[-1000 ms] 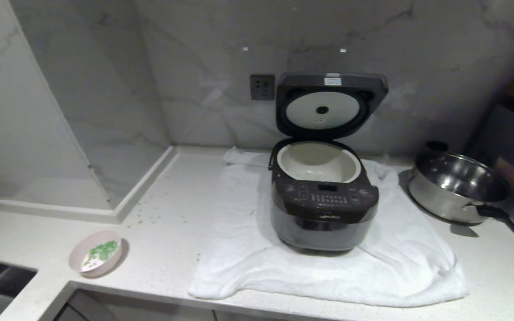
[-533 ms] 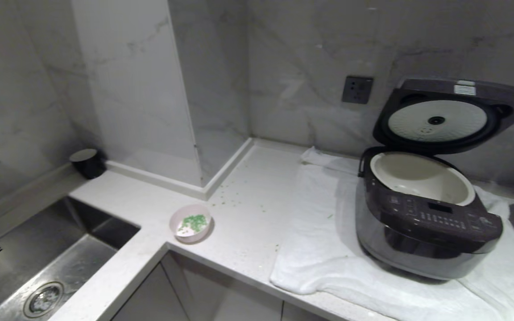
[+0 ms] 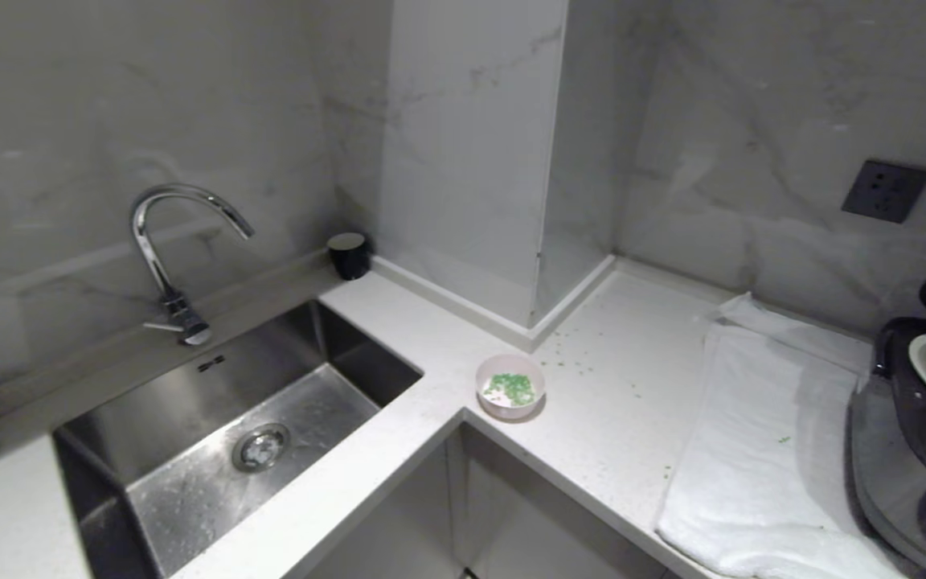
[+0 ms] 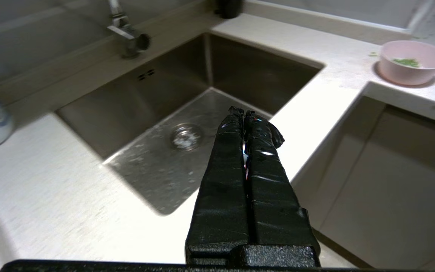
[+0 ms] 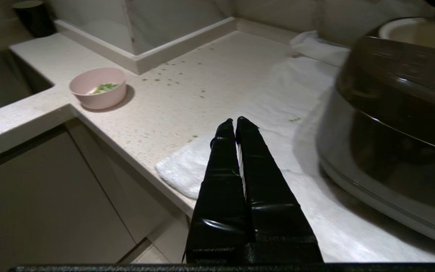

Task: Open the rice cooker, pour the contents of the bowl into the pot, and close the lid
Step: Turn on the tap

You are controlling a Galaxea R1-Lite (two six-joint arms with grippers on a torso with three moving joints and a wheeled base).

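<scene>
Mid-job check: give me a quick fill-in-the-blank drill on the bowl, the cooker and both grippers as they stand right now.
1. The pink bowl holds small ____ pieces.
2. The bowl stands on the counter between the towel and the steel ____.
3. The rice cooker sits on a white ____.
4. The left gripper and the right gripper both have their fingers ____.

Missing words: green; sink; towel; shut
</scene>
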